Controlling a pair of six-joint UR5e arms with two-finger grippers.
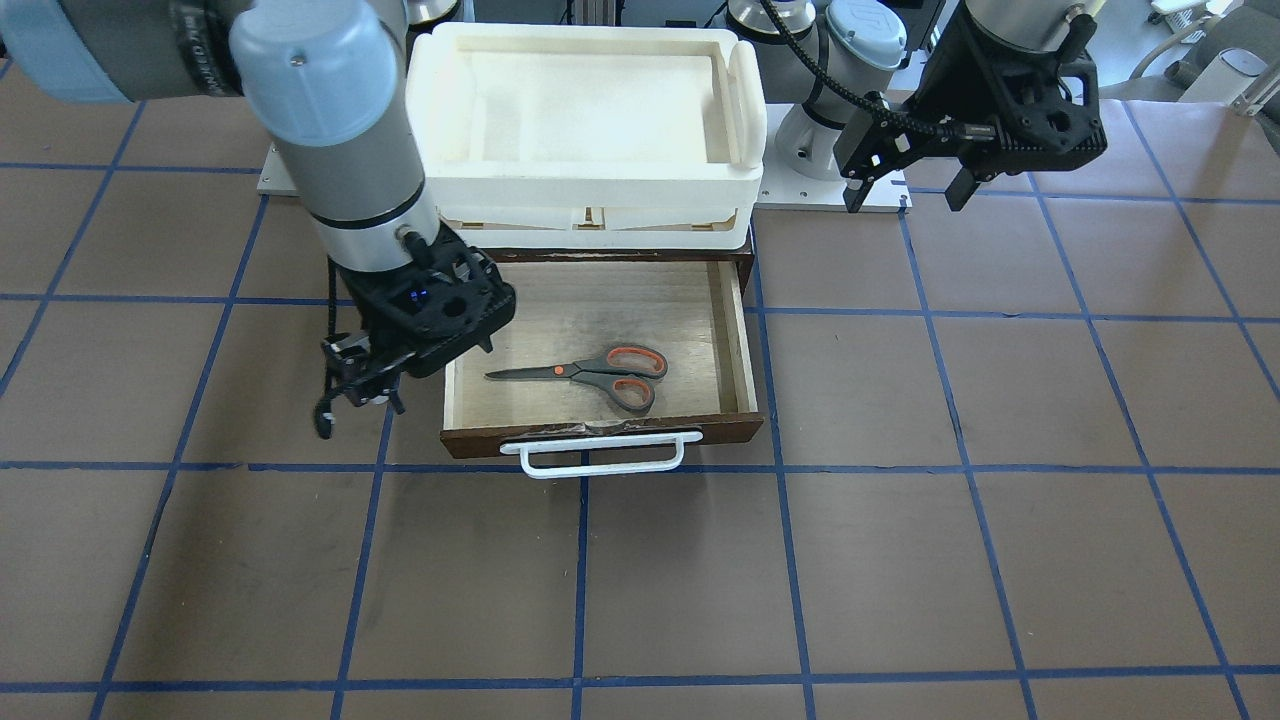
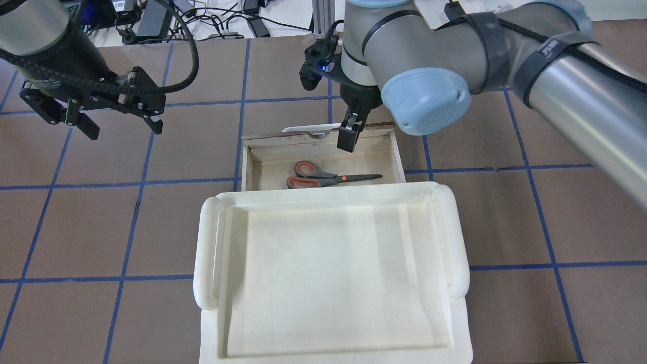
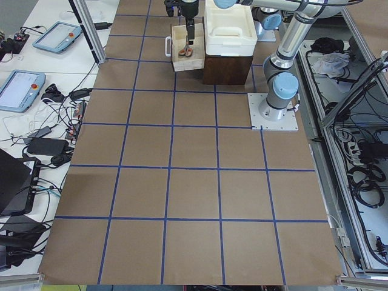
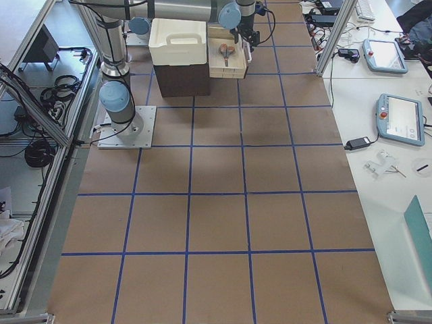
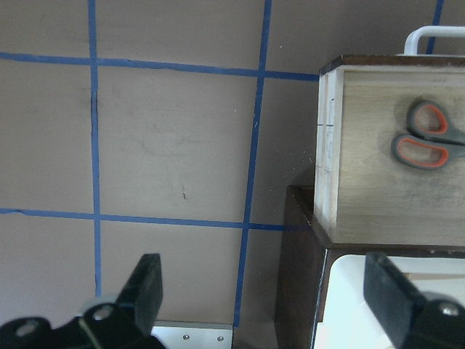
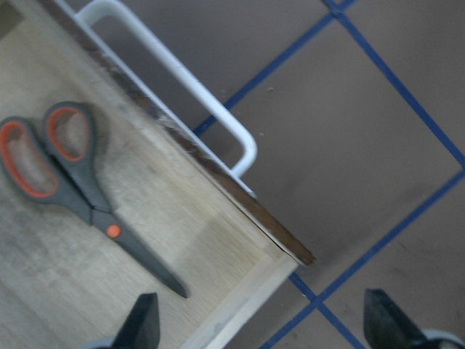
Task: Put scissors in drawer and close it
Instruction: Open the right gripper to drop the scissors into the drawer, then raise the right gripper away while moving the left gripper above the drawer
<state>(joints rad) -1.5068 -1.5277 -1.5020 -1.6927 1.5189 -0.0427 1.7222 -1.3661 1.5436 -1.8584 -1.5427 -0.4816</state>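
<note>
The scissors (image 1: 600, 375) (image 2: 323, 178) (image 6: 73, 182) (image 5: 425, 138) lie flat on the floor of the drawer (image 1: 560, 310) (image 2: 273, 159), which is pulled out from under the white tray. Its dark front carries a white bar handle (image 1: 600, 455) (image 6: 174, 83). My right gripper (image 2: 349, 139) (image 1: 360, 390) (image 6: 265, 331) hangs open above the drawer's front end, near the blade tips, with nothing between its fingers. My left gripper (image 2: 124, 129) (image 1: 908, 195) (image 5: 265, 291) is open and empty, raised over the table well to the side of the drawer.
A large white tray (image 2: 207, 253) (image 1: 590, 180) sits on top of the dark brown cabinet (image 5: 298, 276) that houses the drawer. The table is brown with blue grid lines. The arms' base plates (image 1: 880, 195) stand behind the cabinet.
</note>
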